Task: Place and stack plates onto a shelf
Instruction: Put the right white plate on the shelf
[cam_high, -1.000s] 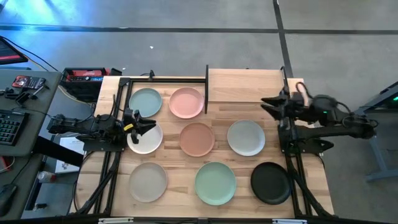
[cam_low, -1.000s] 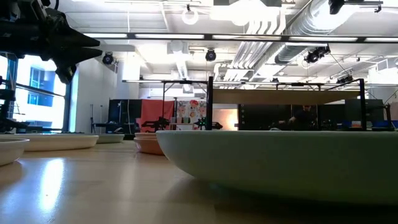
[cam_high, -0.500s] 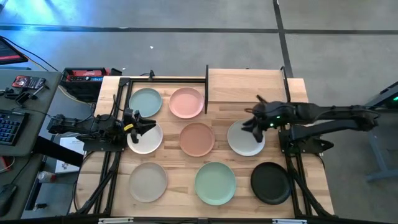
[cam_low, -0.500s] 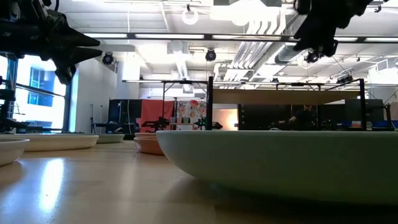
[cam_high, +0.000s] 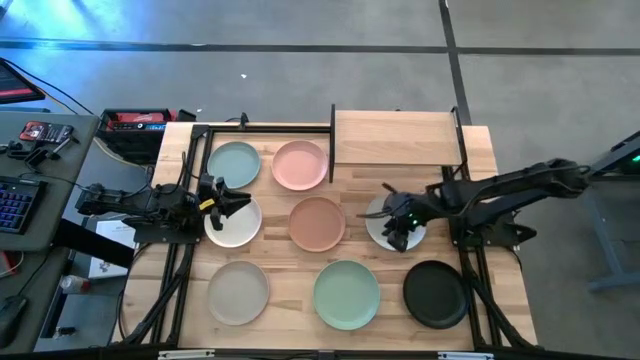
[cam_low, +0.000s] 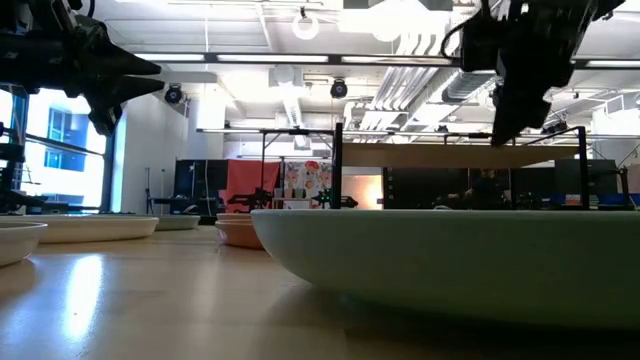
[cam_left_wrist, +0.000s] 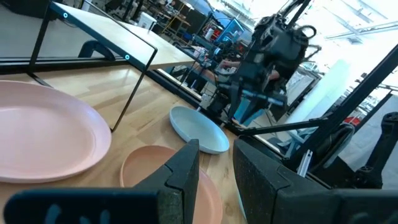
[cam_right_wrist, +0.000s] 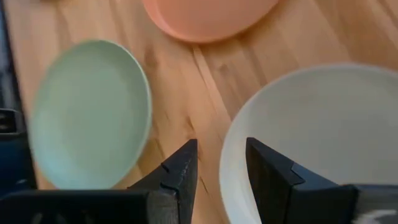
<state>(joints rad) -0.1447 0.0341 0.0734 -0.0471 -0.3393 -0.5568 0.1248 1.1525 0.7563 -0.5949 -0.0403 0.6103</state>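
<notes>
Eight round plates lie flat on the plank table: pale teal, pink, white, terracotta, light grey, beige, mint green and black. The shelf stands at the far edge. My right gripper hangs open above the grey plate, pointing down. One finger is over the plate's rim, the other over bare wood. The low view shows this gripper well above the table. My left gripper waits open over the white plate's far edge.
The shelf's black posts stand between the pink plate and the shelf board. A black frame runs along the table's left side, another along the right. Bare wood lies between the shelf and the grey plate. A desk with a keyboard stands off to the left.
My right gripper has swung from beside the shelf's right end toward the table's left and near side. It has come down over the light grey plate and tipped its fingers downward. No plate has moved.
</notes>
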